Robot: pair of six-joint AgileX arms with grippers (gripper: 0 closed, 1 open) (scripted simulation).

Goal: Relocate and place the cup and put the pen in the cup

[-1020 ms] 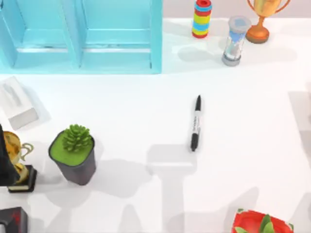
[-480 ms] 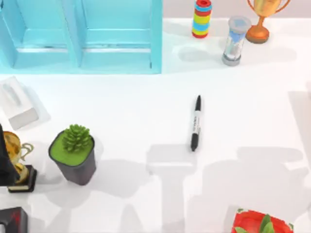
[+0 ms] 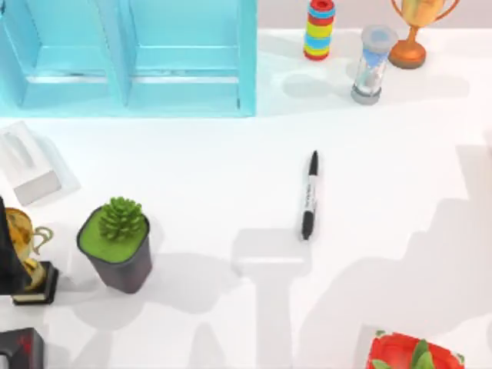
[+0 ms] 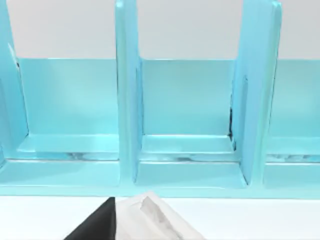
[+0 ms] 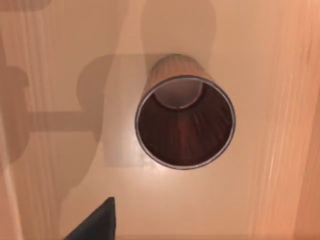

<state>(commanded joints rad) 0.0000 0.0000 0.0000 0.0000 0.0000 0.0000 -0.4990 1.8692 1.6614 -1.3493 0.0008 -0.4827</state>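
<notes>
- The pen (image 3: 309, 195) lies flat in the middle of our white table (image 3: 192, 169), cap end nearer us, tip pointing to the far side, nothing touching it.
- Around it: the turquoise shelf unit (image 3: 131, 58) far left, a striped ring stack (image 3: 320, 29), a sand timer (image 3: 371, 64) and a golden trophy (image 3: 416, 27) along the far edge, all well apart from the pen.
- On the left, a white tissue box (image 3: 27, 163), a potted succulent (image 3: 117, 243) and another trophy on a black base (image 3: 27, 257); near right, a red box (image 3: 413, 354).
- Versus a second ago, the pen and clutter have not moved; the arm shadows on the right side have spread and shifted.
- Our right wrist view looks straight down into the cup (image 5: 184, 122), upright, dark inside, on a tan surface.
- Our left wrist view faces the shelf bays with the tissue box just below.
- Whether either claw is open or closed, we cannot tell.
</notes>
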